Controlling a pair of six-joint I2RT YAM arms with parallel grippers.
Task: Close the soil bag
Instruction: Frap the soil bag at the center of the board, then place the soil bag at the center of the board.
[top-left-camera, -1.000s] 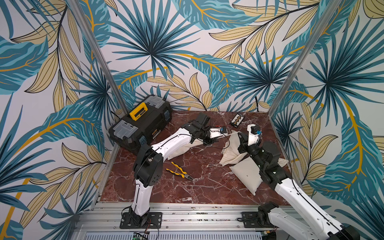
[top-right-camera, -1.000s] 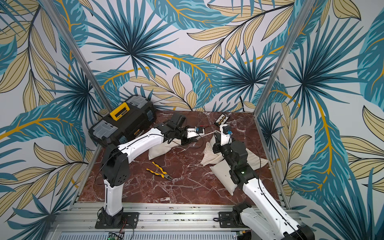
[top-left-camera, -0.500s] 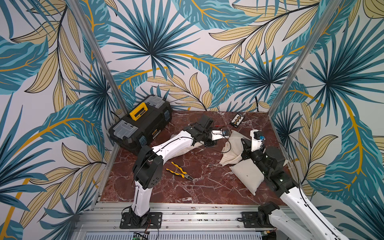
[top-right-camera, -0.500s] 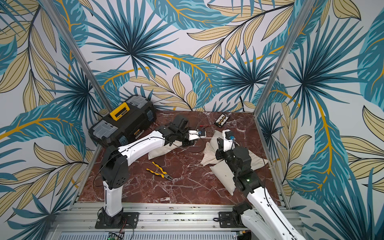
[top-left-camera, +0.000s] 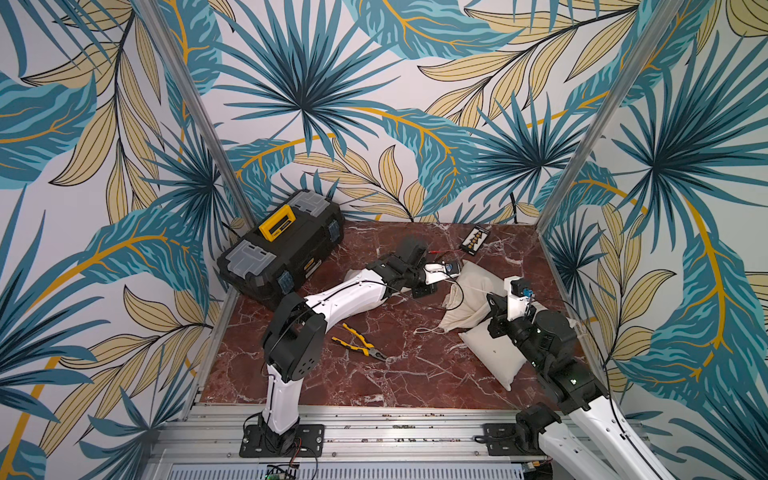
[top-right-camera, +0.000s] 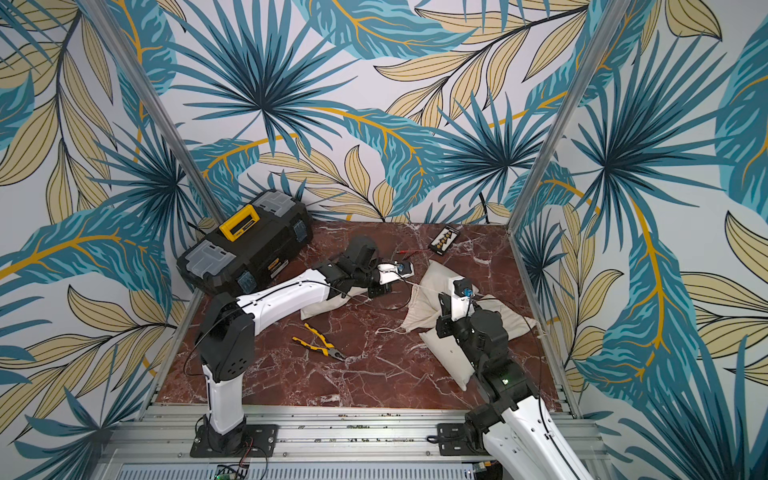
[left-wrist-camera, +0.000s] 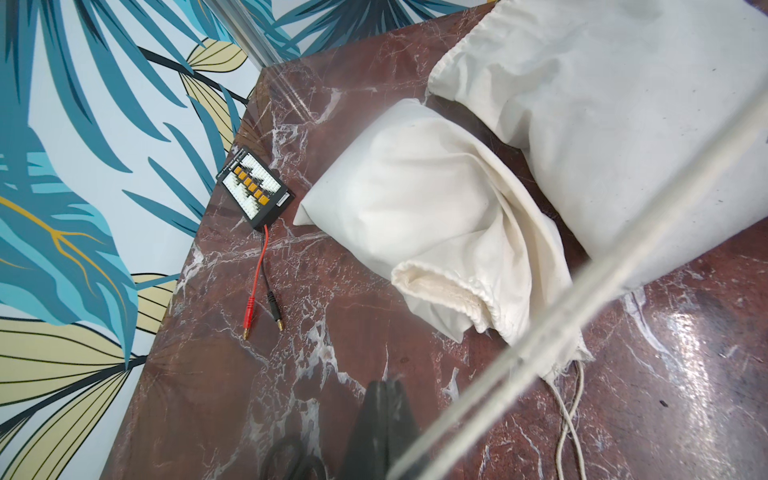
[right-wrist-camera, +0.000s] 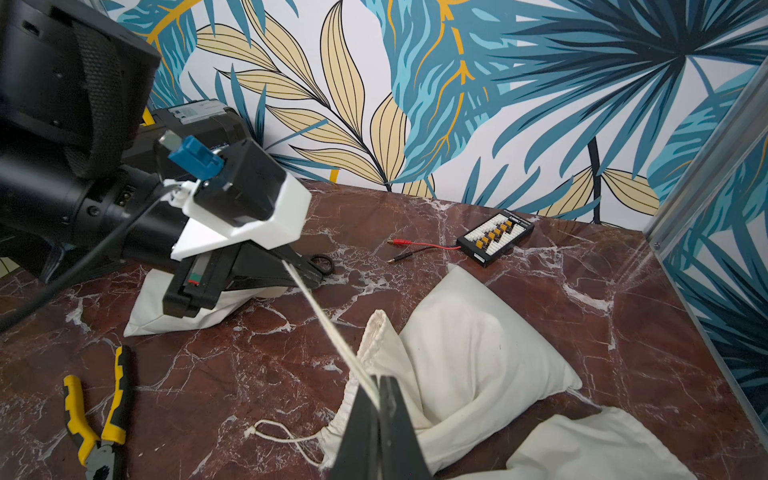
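On the right half of the marble table (top-left-camera: 374, 374), I see the soil bag (top-left-camera: 465, 286) lying on its side between my two arms. Its long axis runs roughly back to front. The closed bottom corner points to the back wall, near the connector board (top-left-camera: 475, 241). The mouth (left-wrist-camera: 440, 291) faces the front edge, angled a little toward the pliers (top-left-camera: 359, 345). The hem there is puckered, but a gap shows inside it.

The drawstring (right-wrist-camera: 328, 328) stretches taut in a straight line above the bag. The left gripper (left-wrist-camera: 386, 386) has its jaws pressed together, and from the right wrist view the cord ends at them. The right gripper (right-wrist-camera: 376, 386) is pinched on the other end, high above the table. A slack, knotted loop of cord (right-wrist-camera: 282, 436) rests on the marble beside the mouth.

A second cream bag (top-left-camera: 494, 357) lies against the soil bag on the right arm's side. The toolbox (top-left-camera: 282, 249) sits well apart at the far left corner.
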